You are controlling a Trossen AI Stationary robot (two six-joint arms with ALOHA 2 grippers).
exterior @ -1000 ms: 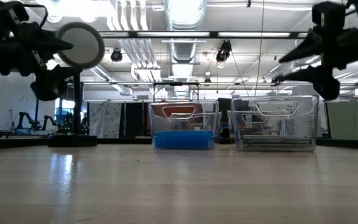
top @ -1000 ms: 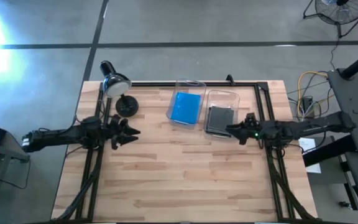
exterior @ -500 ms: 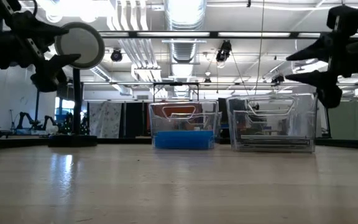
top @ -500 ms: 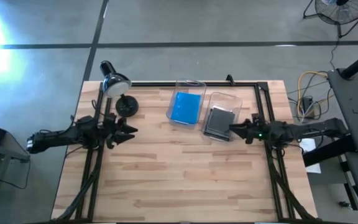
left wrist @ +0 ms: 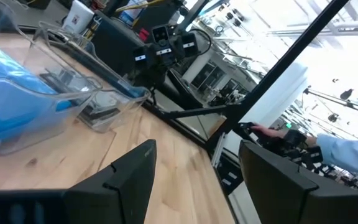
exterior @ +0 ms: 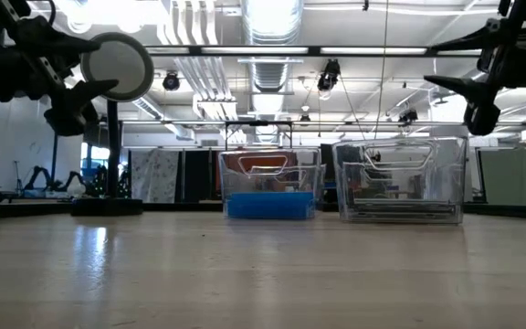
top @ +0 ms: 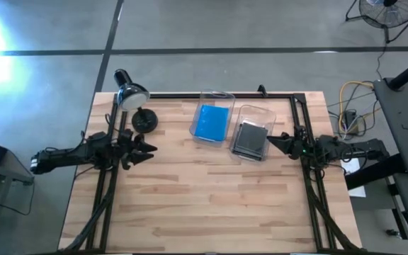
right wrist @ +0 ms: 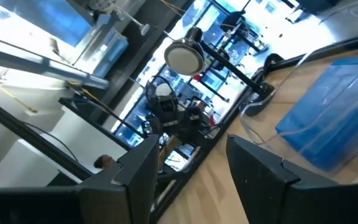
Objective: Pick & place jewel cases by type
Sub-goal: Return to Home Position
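Observation:
The bright blue jewel cases [top: 212,122] lie in the left clear bin [top: 212,96]; they also show in the low view [exterior: 270,206]. The dark grey jewel cases [top: 249,136] lie in the right clear bin [top: 255,108]. My left gripper [top: 147,149] is open and empty above the table's left side. My right gripper [top: 273,139] is open and empty, raised beside the grey bin's right wall. Both grippers show high up in the low view, the left [exterior: 89,87] and the right [exterior: 446,62].
A desk lamp [top: 132,95] stands at the table's far left corner on a round black base [top: 144,121]. A black frame rail [top: 190,95] runs along the far edge. Bare wood [top: 211,198] spreads over the near half. A person's hand shows beyond the table [left wrist: 272,132].
My right gripper has drawn back toward the table's right edge, away from the grey bin, and has risen a little. My left gripper has also risen a little. The right bin, with its grey cases, has shifted and turned slightly; the left bin and its cases have not moved.

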